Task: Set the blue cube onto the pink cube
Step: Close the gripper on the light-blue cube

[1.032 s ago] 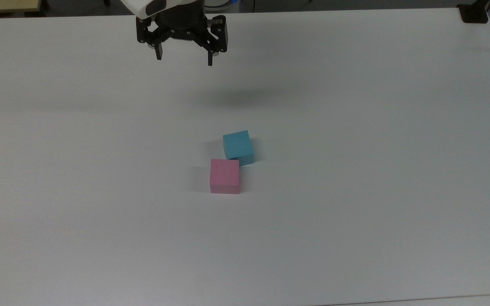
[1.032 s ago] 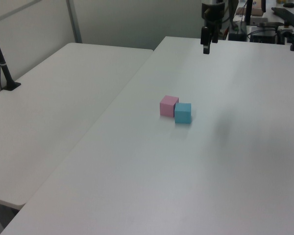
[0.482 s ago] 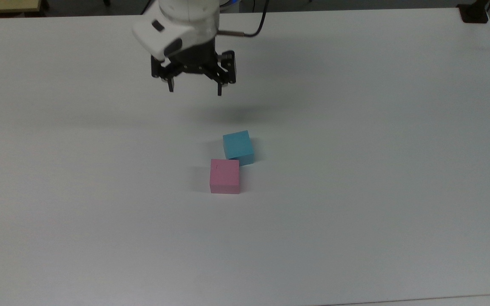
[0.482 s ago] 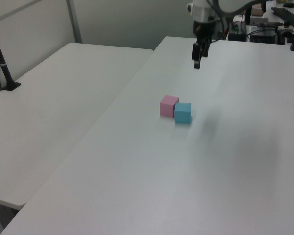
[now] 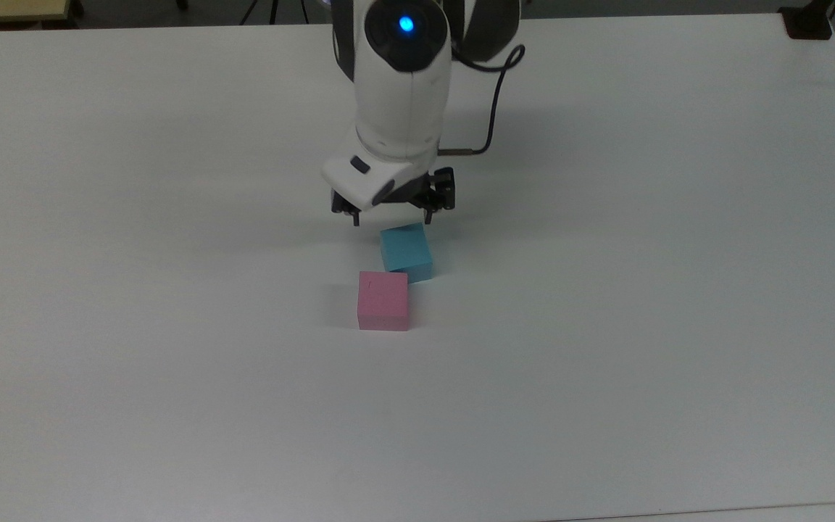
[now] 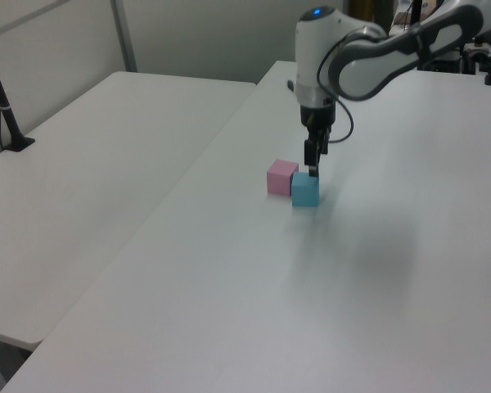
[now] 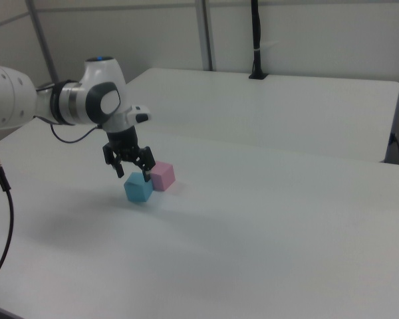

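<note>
Right view: gripper (image 7: 133,175), fingers apart, hovers seemingly just above blue cube (image 7: 138,190) beside pink cube (image 7: 162,176).

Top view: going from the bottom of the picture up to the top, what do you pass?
Pink cube → blue cube → hand, hanging open above the table → white arm.
</note>
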`<state>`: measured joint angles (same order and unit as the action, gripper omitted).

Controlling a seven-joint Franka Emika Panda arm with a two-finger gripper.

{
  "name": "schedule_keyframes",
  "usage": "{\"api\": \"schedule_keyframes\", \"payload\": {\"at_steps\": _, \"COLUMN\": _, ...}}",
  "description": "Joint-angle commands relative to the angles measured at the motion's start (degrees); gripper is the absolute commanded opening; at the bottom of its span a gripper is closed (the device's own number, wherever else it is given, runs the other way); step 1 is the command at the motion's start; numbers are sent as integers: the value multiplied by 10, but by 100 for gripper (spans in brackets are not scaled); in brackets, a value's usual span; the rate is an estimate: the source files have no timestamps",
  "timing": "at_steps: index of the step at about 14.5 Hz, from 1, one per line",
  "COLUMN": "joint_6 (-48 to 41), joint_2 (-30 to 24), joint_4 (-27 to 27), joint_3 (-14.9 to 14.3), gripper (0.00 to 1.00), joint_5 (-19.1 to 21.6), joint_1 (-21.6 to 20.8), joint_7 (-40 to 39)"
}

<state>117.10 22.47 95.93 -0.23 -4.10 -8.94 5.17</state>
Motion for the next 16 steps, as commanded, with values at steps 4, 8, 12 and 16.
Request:
{"api": "schedule_keyframes", "payload": {"at_steps": 4, "joint_6": 66, "joint_2": 35, "joint_4": 3, "joint_3": -3, "gripper": 95, "joint_5": -6, "joint_1": -10, "joint_7": 11}}
{"api": "schedule_keyframes", "payload": {"at_steps": 8, "joint_6": 94, "joint_2": 56, "joint_4": 4, "joint_3": 1, "gripper": 40, "joint_5": -11, "joint_1": -16, "joint_7": 45}}
{"api": "schedule_keyframes", "payload": {"at_steps": 12, "joint_6": 44, "joint_2": 23, "joint_4": 3, "joint_3": 1, "gripper": 25, "joint_5": -18, "joint_1": -17, "joint_7": 40}}
{"api": "schedule_keyframes", "payload": {"at_steps": 16, "joint_6": -3, "joint_2": -5, "joint_4": -25, "joint_3": -1, "gripper": 25, "joint_5": -14, "joint_1": -8, "joint_7": 39}}
